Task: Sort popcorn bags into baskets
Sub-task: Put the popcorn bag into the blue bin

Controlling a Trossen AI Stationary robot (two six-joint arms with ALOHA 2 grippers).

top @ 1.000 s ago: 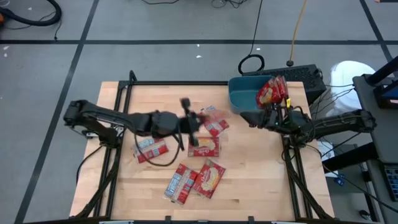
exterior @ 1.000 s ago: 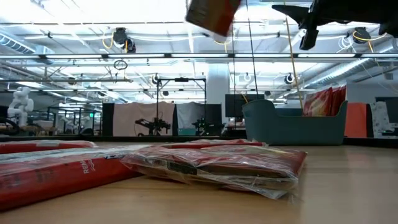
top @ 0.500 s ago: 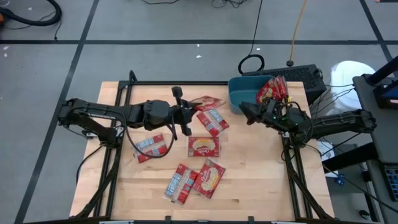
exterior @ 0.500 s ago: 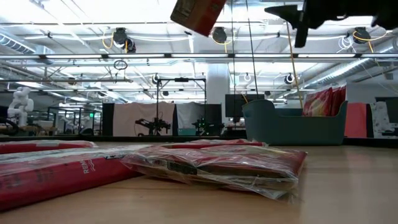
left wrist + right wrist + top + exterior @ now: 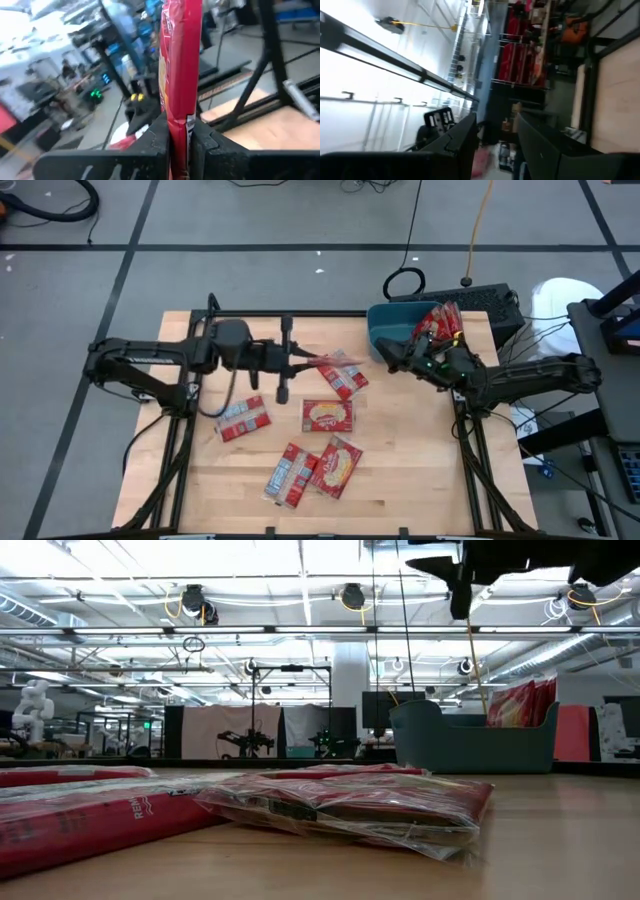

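Observation:
My left gripper (image 5: 302, 362) is over the table's middle, shut on a red popcorn bag (image 5: 330, 361) that sticks out toward the right. In the left wrist view this bag (image 5: 180, 60) shows edge-on. My right gripper (image 5: 386, 356) hangs open in the air by the left wall of the teal basket (image 5: 388, 330), facing the held bag, and shows at the top of the low view (image 5: 460, 575). Red bags (image 5: 438, 326) stand inside the basket, leaning on its right wall. Several more bags (image 5: 328, 416) lie flat on the table. My left gripper pinches the bag's near end (image 5: 179, 127) between its two fingers (image 5: 159, 137), coming level from the table's left. The bag is lifted clear of the table. It stands on edge and reaches out past the fingertips toward the right gripper.
Loose bags lie at the table's middle (image 5: 345, 380), left of middle (image 5: 243, 418) and near the front (image 5: 337, 465), and fill the low view's foreground (image 5: 350, 802). The basket (image 5: 470, 740) sits at the far right corner. A black frame rail (image 5: 290, 313) runs along the far edge.
My left gripper has drawn back toward the table's left and risen, carrying the bag up out of the low view and turning it on edge. My right gripper has moved left from the basket toward the held bag.

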